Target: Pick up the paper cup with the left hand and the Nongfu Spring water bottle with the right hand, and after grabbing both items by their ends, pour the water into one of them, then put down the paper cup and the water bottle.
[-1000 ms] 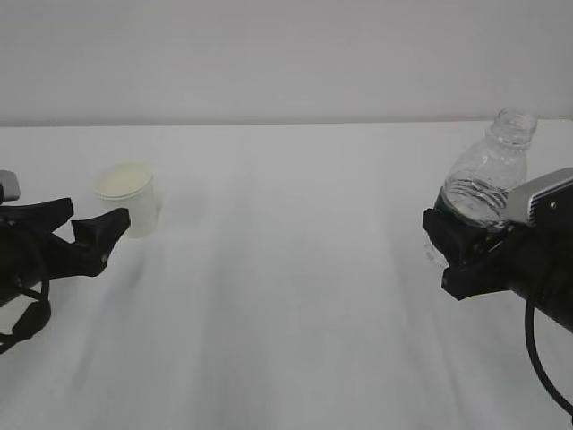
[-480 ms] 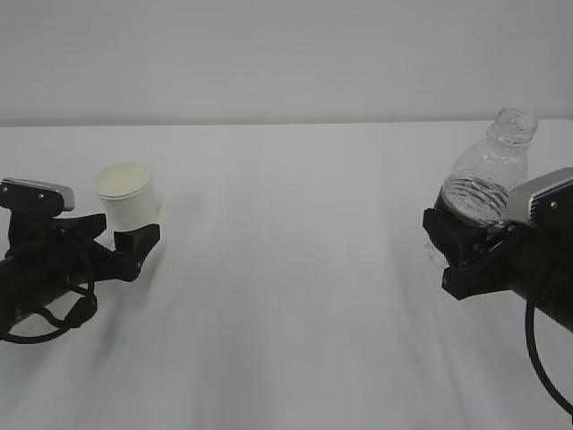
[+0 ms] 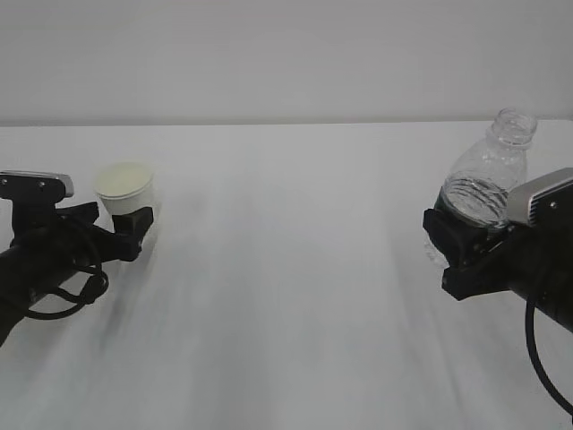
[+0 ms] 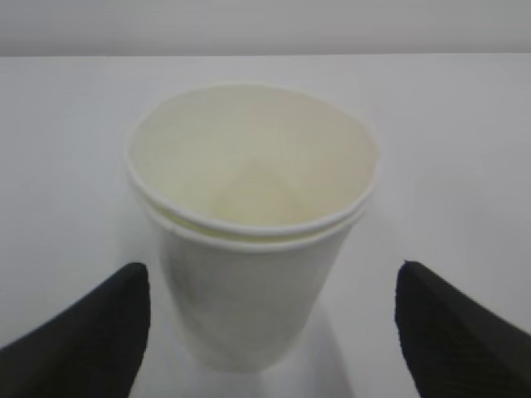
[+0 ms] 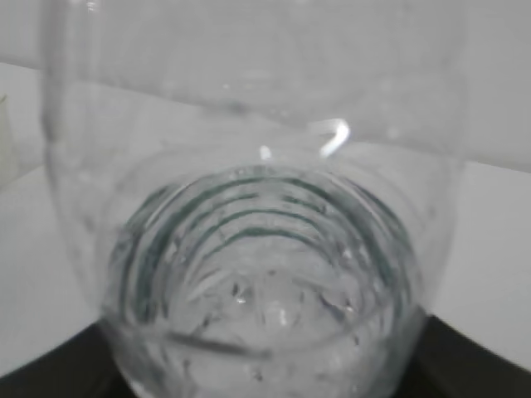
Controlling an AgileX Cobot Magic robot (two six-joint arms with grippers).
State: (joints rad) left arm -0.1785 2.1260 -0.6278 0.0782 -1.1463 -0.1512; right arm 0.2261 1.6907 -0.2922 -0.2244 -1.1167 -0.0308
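The bench (image 3: 286, 296) is bare across the whole middle of the frame, so both arms have free room to swing inward; its far edge runs along the wall behind. At right, the right pincer (image 3: 461, 246) holds the bottle (image 3: 488, 175) by its lower end, lifted and leaning, open mouth up so the water (image 5: 265, 323) sits low. At left, the cup (image 3: 125, 190) stands upright on the bench between the fingers of the left pincer (image 3: 107, 224), spread wide with a gap either side, low on the cup, seemingly placed for closing on its base end.
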